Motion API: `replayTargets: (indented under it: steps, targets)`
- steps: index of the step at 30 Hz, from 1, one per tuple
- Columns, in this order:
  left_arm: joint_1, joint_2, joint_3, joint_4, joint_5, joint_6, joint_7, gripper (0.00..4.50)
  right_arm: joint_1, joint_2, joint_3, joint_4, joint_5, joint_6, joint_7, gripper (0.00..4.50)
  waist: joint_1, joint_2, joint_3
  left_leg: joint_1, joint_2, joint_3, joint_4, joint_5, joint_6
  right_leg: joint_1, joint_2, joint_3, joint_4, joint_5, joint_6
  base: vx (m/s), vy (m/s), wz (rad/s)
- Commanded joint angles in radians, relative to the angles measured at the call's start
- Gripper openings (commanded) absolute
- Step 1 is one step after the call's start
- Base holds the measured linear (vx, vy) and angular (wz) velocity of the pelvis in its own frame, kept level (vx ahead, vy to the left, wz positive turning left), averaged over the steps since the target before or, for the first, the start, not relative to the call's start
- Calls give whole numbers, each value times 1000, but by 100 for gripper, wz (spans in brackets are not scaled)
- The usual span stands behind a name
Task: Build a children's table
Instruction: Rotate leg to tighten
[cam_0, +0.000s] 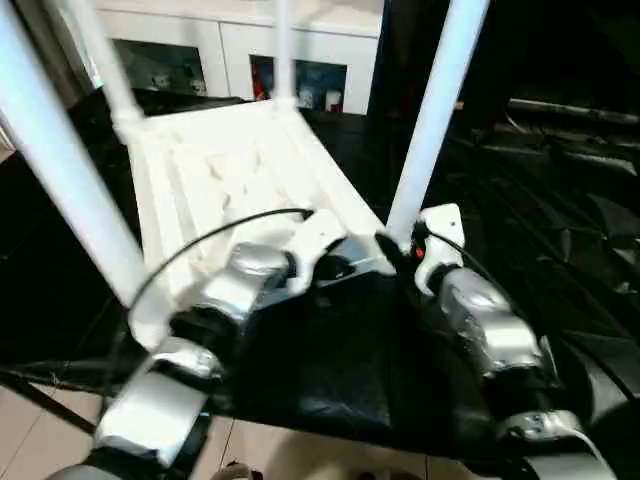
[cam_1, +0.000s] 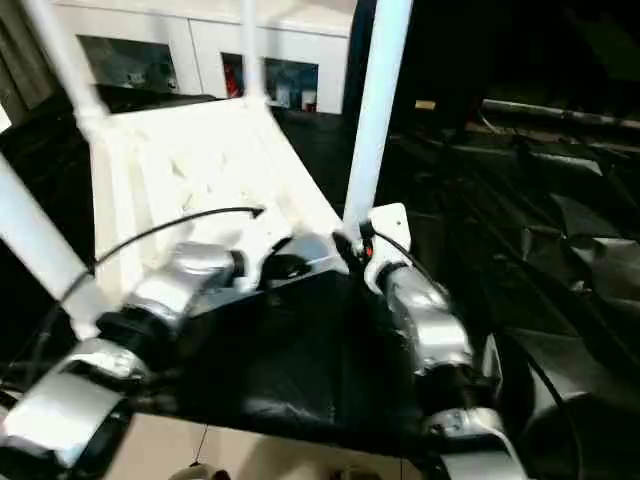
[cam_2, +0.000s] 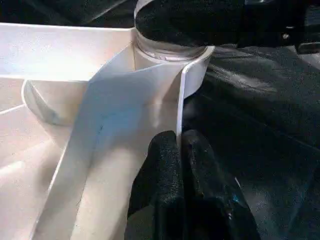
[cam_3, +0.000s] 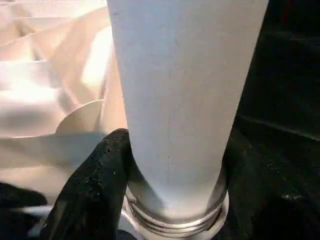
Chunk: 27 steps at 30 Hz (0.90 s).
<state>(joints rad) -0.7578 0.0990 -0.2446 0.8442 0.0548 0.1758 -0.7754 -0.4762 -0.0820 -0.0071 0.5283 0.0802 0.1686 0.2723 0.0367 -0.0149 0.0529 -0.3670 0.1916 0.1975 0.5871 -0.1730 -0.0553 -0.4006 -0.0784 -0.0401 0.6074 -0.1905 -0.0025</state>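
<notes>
In the left eye view the white plastic rectangular table top (cam_0: 240, 170) lies underside up on a black work surface (cam_0: 330, 370), with four long white tapered round legs standing from its corner sockets; the leg at the near right corner (cam_0: 435, 110) is the one being worked. To do this step well, the robot should judge by the leg's base: keep the leg upright over its socket and turn it home until the threaded collar sits flush, while the top is held from twisting. The right eye view shows both silver forearms reaching forward and converging on that near right corner, the left arm (cam_1: 150, 300) angled across from the near left, the right arm (cam_1: 420, 330) running almost straight ahead. In the left wrist view the left gripper (cam_2: 179, 150) is clenched on the thin upright rim of the top (cam_2: 181, 100) just beside the corner socket. In the right wrist view the right gripper (cam_3: 172, 200) clasps the leg's base, one black finger (cam_3: 95, 185) pressed against it just above the ridged collar (cam_3: 175, 222).
</notes>
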Motion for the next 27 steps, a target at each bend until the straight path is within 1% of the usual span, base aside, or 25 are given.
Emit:
replayTargets:
  steps: [1, 2, 3, 4, 5, 8, 9, 10, 12, 14, 15, 16, 17, 18, 19, 20, 21, 22, 23, 24, 25, 26, 27]
  targets:
    - [-34, -48, 10, 24, -4, -12, 57, 0, 16, 59, 91, 52, -27, 9, 47, 247, 0, -7, -57, 10, 30, -22, -75, -303, 6, 31, -58, 36, -97, -339, -158, 0, 0, 0]
    - [-36, -48, 7, 26, -3, -12, 48, 0, 15, 57, 97, 49, -29, -6, 61, 247, 0, -7, -57, 10, 30, -22, -75, -303, 6, 31, -58, 36, -97, -339, -158, 0, 0, 0]
    - [-33, -40, -1, 23, -1, -10, 23, 0, 14, 50, 93, 43, -17, -21, 89, 247, 2, -7, -60, 10, 30, -21, -74, -288, 13, 34, -59, 37, -93, -309, -166, 0, 0, 0]
    - [-31, -33, -5, 21, -1, -10, 7, 0, 13, 44, 88, 39, -9, -26, 106, 302, 1, -9, -57, 7, 31, -20, -75, -280, 19, 35, -58, 37, -92, -289, -172, 0, 0, 0]
    - [-27, -24, -8, 17, -1, -8, -14, 0, 10, 33, 86, 34, -2, -27, 129, 316, 1, -9, -57, 8, 30, -20, -74, -283, 24, 36, -58, 36, -92, -292, -173, 0, 0, 0]
    - [-16, -1, -16, 10, -3, -17, -55, 0, 3, -5, 93, 23, 3, -23, 182, 327, 2, -8, -58, 8, 31, -18, -72, -276, 35, 38, -58, 36, -91, -280, -181, 0, 0, 0]
    - [-12, 5, -17, 6, -4, -22, -63, 0, 4, -15, 97, 17, 6, -19, 201, 343, 2, -9, -57, 7, 31, -19, -73, -272, 37, 39, -58, 35, -91, -281, -182, 0, 0, 0]
    - [0, 29, -19, -6, -6, -27, -104, 0, 8, -62, 116, -2, 0, -31, 274, 356, 3, -9, -58, 6, 32, -19, -72, -267, 40, 41, -59, 35, -90, -276, -184, 0, 0, 0]
    - [8, 49, -19, -11, -6, -28, -134, 0, 14, -98, 125, -21, 5, -50, 347, 356, 2, -9, -58, 4, 32, -19, -72, -259, 45, 43, -59, 35, -89, -264, -186, 0, 0, 0]
    - [17, 76, -20, -23, -11, -32, -176, 0, 27, -141, 133, -48, 29, -64, 450, 356, 1, -10, -58, 6, 33, -17, -70, -255, 54, 42, -59, 35, -88, -252, -195, 0, 0, 0]
    - [24, 92, -23, -35, -15, -33, -208, 0, 35, -166, 140, -66, 41, -65, 502, 356, 4, -11, -59, 7, 34, -17, -69, -246, 61, 44, -59, 35, -86, -235, -203, 0, 0, 0]
    - [29, 101, -26, -43, -18, -36, -231, 0, 39, -179, 141, -74, 46, -65, 528, 356, 3, -13, -57, 4, 34, -15, -69, -236, 68, 44, -58, 36, -84, -217, -210, 0, 0, 0]
    - [40, 119, -32, -63, -26, -36, -278, 0, 45, -203, 144, -89, 55, -59, 572, 356, 4, -11, -58, 4, 35, -17, -69, -231, 69, 45, -59, 35, -82, -211, -212, 0, 0, 0]
    - [46, 129, -35, -74, -30, -34, -306, 0, 48, -214, 144, -95, 58, -54, 595, 356, 4, -13, -58, 4, 35, -16, -68, -223, 75, 46, -59, 35, -81, -199, -220, 0, 0, 0]
    - [60, 149, -44, -97, -42, -46, -366, 0, 53, -234, 148, -109, 64, -52, 629, 356, 4, -12, -57, 3, 36, -16, -69, -225, 79, 46, -59, 35, -81, -200, -226, 0, 0, 0]
    - [80, 176, -56, -132, -60, -50, -446, 0, 59, -259, 153, -127, 74, -48, 670, 356, 5, -11, -57, 5, 37, -17, -69, -226, 77, 45, -60, 35, -81, -204, -228, 0, 0, 0]
    - [80, 176, -56, -132, -60, -50, -446, 0, 59, -259, 153, -127, 74, -48, 670, 356, 3, -10, -57, 5, 38, -16, -70, -227, 76, 44, -60, 36, -79, -202, -235, 0, 0, 0]
    - [93, 194, -64, -161, -71, -38, -491, 0, 63, -274, 155, -139, 83, -41, 698, 356, 3, -6, -57, 9, 41, -15, -71, -237, 70, 40, -59, 36, -80, -204, -241, 0, 0, 0]
    - [98, 200, -66, -170, -75, -36, -507, 0, 65, -278, 155, -143, 87, -38, 708, 356, 3, -8, -57, 9, 41, -16, -72, -234, 67, 42, -58, 35, -78, -197, -243, 0, 0, 0]
    - [111, 217, -70, -194, -86, -26, -542, 0, 68, -294, 157, -150, 92, -28, 735, 356, 7, -2, -58, 13, 44, -15, -71, -230, 66, 39, -58, 36, -76, -176, -254, 0, 0, 0]
    - [118, 228, -73, -209, -94, -22, -564, 0, 70, -304, 158, -155, 94, -21, 753, 356, 12, -1, -59, 14, 45, -13, -71, -220, 65, 39, -56, 36, -73, -153, -261, 0, 0, 0]
    - [125, 239, -73, -219, -98, -23, -578, 0, 74, -317, 162, -159, 97, -14, 776, 356, 12, -1, -59, 14, 45, -13, -71, -220, 65, 39, -56, 36, -73, -153, -261, 0, 0, 0]
    - [130, 246, -72, -226, -99, -22, -585, 0, 77, -326, 164, -162, 100, -8, 792, 356, 20, 0, -59, 14, 46, -11, -71, -206, 67, 40, -53, 35, -68, -114, -270, 0, 0, 0]
